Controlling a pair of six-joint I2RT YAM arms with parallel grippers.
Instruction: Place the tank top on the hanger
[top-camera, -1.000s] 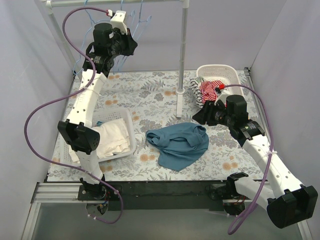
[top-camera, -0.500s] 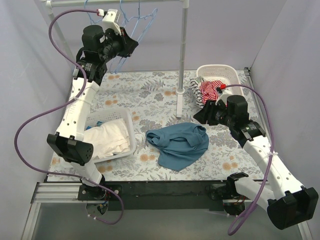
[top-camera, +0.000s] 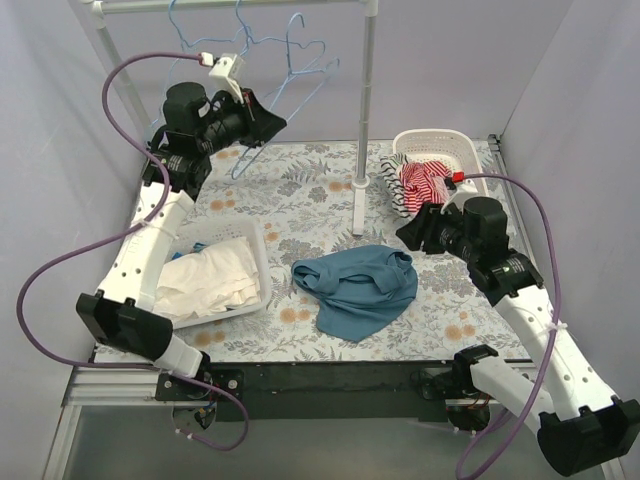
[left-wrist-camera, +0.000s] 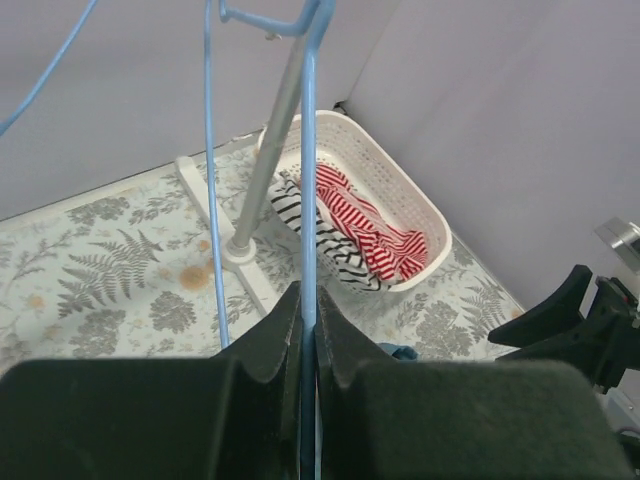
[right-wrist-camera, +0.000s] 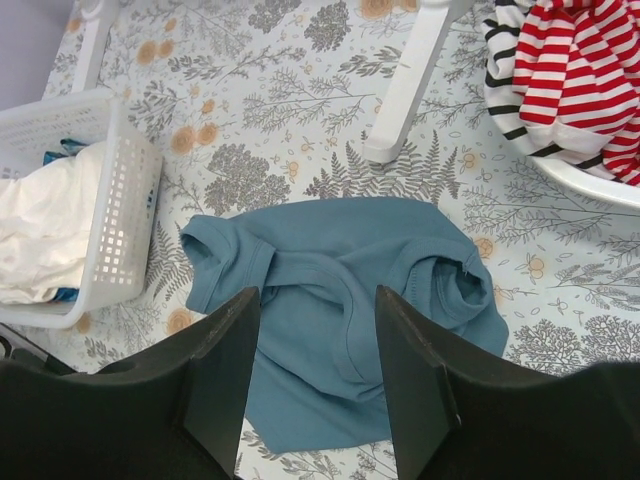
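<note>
Step in hand, as I read it: fetch the hanger (left-wrist-camera: 308, 150) and set up a pick on the tank top (top-camera: 355, 290). Left gripper (left-wrist-camera: 308, 310) is up by the clothes rack (top-camera: 367, 100), jaws clamped hard on 1 thin wire of the light-blue hanger, no visible gap beside the wire. Can't tell if the hook is clear of the top rail. Suggest lifting it up and off before pulling away, and watching the other hangers (top-camera: 180, 25) hanging close by so they don't snag. The grip is on a single wire, so the hanger can pivot in the jaws; move slowly and keep it hanging plumb. The tank top lies crumpled on the floral table mat (top-camera: 300, 190) near the front centre, between the basket of white cloth (top-camera: 262, 262) and the right arm, with its edges folded over and 1 strap area bunched on its right side. Right gripper (right-wrist-camera: 315, 295) hovers above it, jaws about half open, holding nothing and touching nothing. For the pick, go for 1 layer at a strap or the neck edge, not the bunched fold, so the opening is free for the hanger arm to slide in. Keep clear of the striped garment (right-wrist-camera: 575, 70) in the far-right basket (top-camera: 432, 140).
</note>
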